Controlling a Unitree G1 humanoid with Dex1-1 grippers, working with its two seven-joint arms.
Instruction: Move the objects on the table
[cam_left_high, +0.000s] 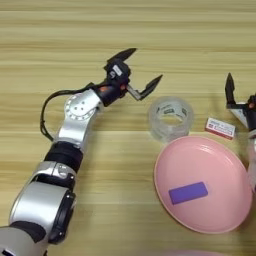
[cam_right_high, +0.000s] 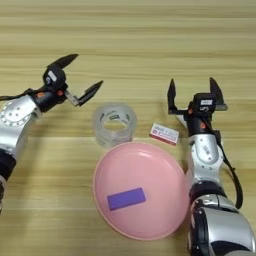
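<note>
Left tool (cam_left_high: 141, 69), fingers apart, hovers just beyond the tape roll (cam_right_high: 114, 124) — light, stiff, slick; grip across its wall. Right tool (cam_right_high: 194, 95) — also spread.

Both arms wore silver shells with black joints; black cables looped beside them, and each ended in pointed black jaws.

Right gripper (cam_right_high: 193, 94) is chopped by the right edge in the left eye view, so only one finger shows there. Print on the small white-and-red flat box (cam_right_high: 164, 133) is way too tiny to read. Near rim of the clear tape roll (cam_right_high: 114, 124) overlaps the pink plate (cam_right_high: 165, 165) edge, can't tell if they touch.
</note>
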